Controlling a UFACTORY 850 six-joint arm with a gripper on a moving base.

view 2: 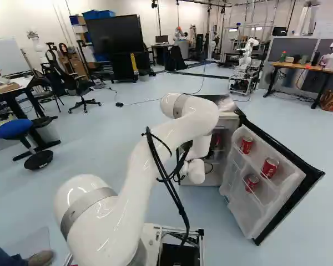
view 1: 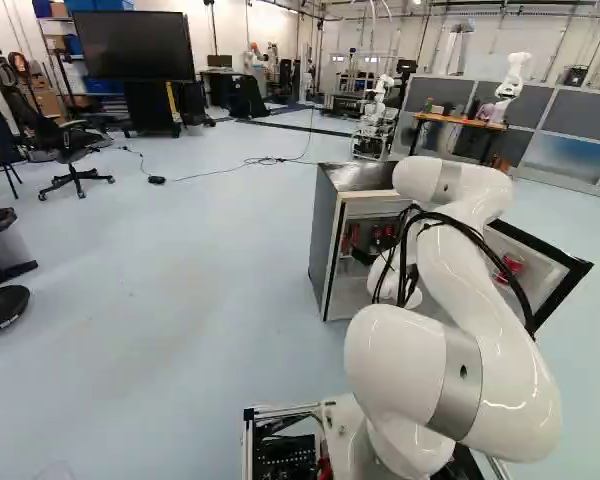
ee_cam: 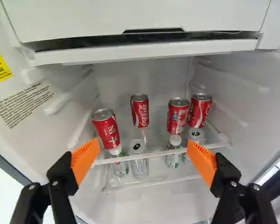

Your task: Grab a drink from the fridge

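Wrist view: ahead of the wide-spread claw (view 1: 364,257), four red cans (ee_cam: 140,111) stand upright, long axes vertical, behind the front edge of a shelf (ee_cam: 156,154), with open room between the middle two.

Fridge (view 1: 358,177) on the floor (view 1: 180,300), ahead of the base. Open door (view 2: 247,219) to its right, three door cans (view 2: 270,168) in the racks. Inside, upper shelf (ee_cam: 154,154): four cans (ee_cam: 140,112), two close together at one end. Lower shelf (ee_cam: 151,183), directly beneath: two further cans (ee_cam: 140,165) and two bottles (ee_cam: 173,154). Compartment (ee_cam: 149,18) above both shelves.
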